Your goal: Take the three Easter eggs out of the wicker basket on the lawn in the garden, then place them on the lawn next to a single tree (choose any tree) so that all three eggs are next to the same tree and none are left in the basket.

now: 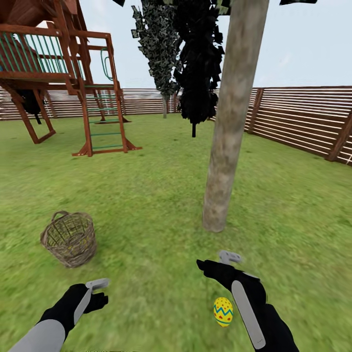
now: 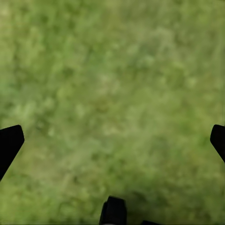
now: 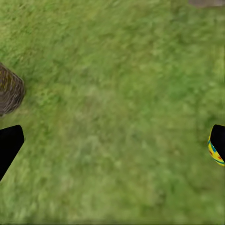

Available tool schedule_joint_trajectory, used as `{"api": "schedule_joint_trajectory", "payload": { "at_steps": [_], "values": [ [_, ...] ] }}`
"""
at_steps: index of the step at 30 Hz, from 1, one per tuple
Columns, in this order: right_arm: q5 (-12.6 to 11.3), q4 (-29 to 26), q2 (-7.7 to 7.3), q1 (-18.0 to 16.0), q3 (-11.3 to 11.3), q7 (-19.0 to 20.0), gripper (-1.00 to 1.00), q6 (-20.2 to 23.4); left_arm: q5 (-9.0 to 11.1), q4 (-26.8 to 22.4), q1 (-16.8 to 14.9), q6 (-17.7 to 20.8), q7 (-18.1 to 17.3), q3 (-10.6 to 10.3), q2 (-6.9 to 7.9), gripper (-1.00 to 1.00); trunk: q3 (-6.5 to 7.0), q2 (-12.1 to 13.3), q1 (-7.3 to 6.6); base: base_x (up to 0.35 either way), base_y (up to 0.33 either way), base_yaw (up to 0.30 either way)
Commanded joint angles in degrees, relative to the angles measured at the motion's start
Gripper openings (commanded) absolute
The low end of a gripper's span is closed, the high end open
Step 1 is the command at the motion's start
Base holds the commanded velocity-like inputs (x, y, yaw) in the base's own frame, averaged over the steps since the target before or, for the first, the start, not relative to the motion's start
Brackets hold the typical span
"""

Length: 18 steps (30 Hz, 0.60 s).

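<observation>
One yellow Easter egg (image 1: pixel 223 311) with blue zigzags lies on the lawn (image 1: pixel 156 210), just left of my right forearm and a short way in front of the tree's pale trunk (image 1: pixel 230 127). My right gripper (image 1: pixel 215 261) hovers open above the grass between egg and trunk. In the right wrist view the egg (image 3: pixel 212 152) peeks out beside one fingertip (image 3: pixel 218 139). The wicker basket (image 1: pixel 69 238) stands to the left with no egg visible through its weave. My left gripper (image 1: pixel 101 292) hangs open over bare grass (image 2: pixel 112 93). The other two eggs are out of view.
A red-brown play tower (image 1: pixel 63 73) stands at the back left, with dark narrow trees (image 1: pixel 195 63) behind the trunk. A brown slat fence (image 1: pixel 303 120) rings the garden. In the right wrist view, the basket (image 3: pixel 9 91) sits at the frame's edge. Open lawn lies between basket and trunk.
</observation>
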Motion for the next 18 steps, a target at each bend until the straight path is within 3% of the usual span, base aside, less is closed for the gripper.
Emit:
{"api": "schedule_joint_trajectory", "payload": {
  "at_steps": [1, 7, 18],
  "values": [
    [-0.60, -0.06, 0.00, -0.03, 0.38, -0.58, 1.00, 0.15, 0.01, -0.08, -0.03, 0.29, 0.10, 0.22, -0.05, 1.00, -0.02, -0.03, 0.00, 0.000, 0.000, 0.223],
    [-0.53, -0.05, 0.00, -0.03, 2.06, -0.62, 1.00, 0.08, 0.01, -0.09, -0.03, 0.13, 0.07, 0.22, -0.12, 1.00, 0.21, -0.03, 0.00, 0.000, 0.000, 0.251],
    [-0.58, -0.02, 0.00, -0.03, 2.27, -0.63, 1.00, 0.03, -0.05, -0.09, -0.03, 0.21, 0.07, 0.22, -0.12, 1.00, 0.70, -0.03, 0.00, 0.000, 0.000, 0.261]
  ]
}}
